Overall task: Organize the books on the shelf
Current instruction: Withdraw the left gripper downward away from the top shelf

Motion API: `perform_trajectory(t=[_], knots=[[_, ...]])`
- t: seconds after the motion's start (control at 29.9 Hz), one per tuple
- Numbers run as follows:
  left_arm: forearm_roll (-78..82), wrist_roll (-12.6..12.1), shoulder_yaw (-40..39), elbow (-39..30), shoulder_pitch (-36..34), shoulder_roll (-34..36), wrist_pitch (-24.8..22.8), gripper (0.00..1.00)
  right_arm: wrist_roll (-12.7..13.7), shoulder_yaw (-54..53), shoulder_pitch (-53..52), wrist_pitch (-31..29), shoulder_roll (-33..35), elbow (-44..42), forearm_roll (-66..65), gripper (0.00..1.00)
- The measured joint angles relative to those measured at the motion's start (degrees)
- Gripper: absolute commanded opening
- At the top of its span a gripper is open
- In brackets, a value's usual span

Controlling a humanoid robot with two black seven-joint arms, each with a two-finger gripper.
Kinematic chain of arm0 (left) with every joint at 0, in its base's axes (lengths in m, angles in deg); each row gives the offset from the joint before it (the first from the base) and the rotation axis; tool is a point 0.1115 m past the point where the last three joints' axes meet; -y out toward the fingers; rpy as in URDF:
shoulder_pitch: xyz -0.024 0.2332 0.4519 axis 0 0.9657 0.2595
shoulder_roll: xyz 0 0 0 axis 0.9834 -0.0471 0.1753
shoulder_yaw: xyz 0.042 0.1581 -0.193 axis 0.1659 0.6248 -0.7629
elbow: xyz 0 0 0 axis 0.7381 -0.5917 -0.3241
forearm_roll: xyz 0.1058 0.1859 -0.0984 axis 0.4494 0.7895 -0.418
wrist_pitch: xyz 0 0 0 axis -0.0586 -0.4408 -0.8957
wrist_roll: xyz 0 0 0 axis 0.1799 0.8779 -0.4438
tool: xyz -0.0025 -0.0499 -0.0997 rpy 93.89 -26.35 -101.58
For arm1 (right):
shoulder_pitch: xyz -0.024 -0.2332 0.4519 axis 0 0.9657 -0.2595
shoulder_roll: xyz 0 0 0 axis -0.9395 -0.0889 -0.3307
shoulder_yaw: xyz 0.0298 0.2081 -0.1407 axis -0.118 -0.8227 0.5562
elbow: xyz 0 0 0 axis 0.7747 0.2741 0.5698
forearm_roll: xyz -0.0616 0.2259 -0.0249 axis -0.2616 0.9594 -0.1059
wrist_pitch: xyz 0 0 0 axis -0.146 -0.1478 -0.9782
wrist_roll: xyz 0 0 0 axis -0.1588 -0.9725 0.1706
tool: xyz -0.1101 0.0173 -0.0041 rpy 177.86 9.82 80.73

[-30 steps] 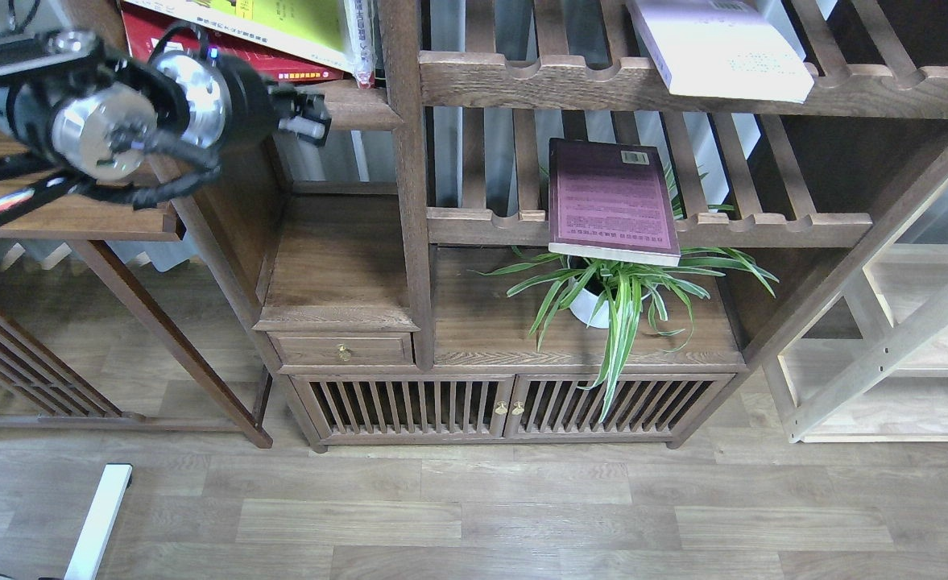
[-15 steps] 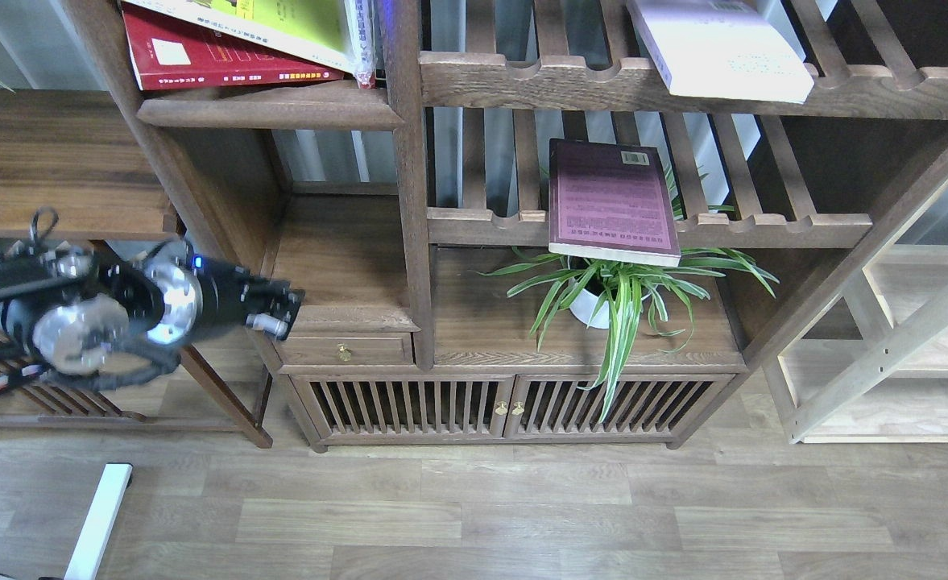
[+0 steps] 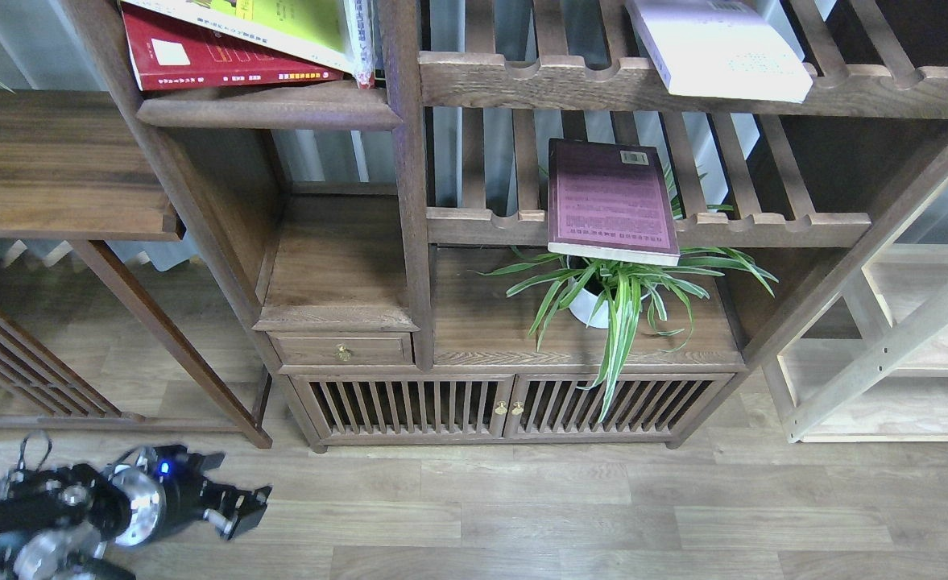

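Note:
A glossy red book (image 3: 216,56) lies on the solid dark-brown shelf (image 3: 272,109) at the top left, with a yellow-green book (image 3: 280,20) on top of it. A pale white-lavender book (image 3: 715,48) lies on the upper slatted rack. A maroon-purple book (image 3: 610,201) lies on the lower slatted rack and overhangs its front rail. My left gripper (image 3: 240,507) is low at the bottom left over the floor, far from every book. It holds nothing that I can see, and its fingers are open. My right gripper is out of view.
A spider plant (image 3: 618,298) in a white pot stands on the low cabinet top under the maroon-purple book. A small drawer (image 3: 343,350) and slatted cabinet doors (image 3: 441,407) are below. A pale light-wood shelving unit (image 3: 884,354) stands at the right, a dark side table (image 3: 55,161) at the left.
My left arm has dropped from the top-left shelf, past the drawer height, down to the floor at the bottom left. The books have not moved.

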Motion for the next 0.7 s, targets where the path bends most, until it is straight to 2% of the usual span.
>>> perform_trajectory(t=[0.2,0.4,0.7], knots=[[0.06,4.23,-0.04,6.02,5.72,-4.26,0.63,0.87,0.00,0.02,-5.46,5.16,0.93,5.68,-0.71,1.00],[0.08,9.07,-0.03,13.50,11.53,-7.59,0.72,0.87,0.00,0.12,-10.91,12.57,5.48,14.17,-2.40,1.00],[0.09,12.18,0.09,18.95,15.66,-12.01,1.86,0.87,0.00,-0.29,-19.10,21.29,12.92,26.93,-7.75,0.99]])
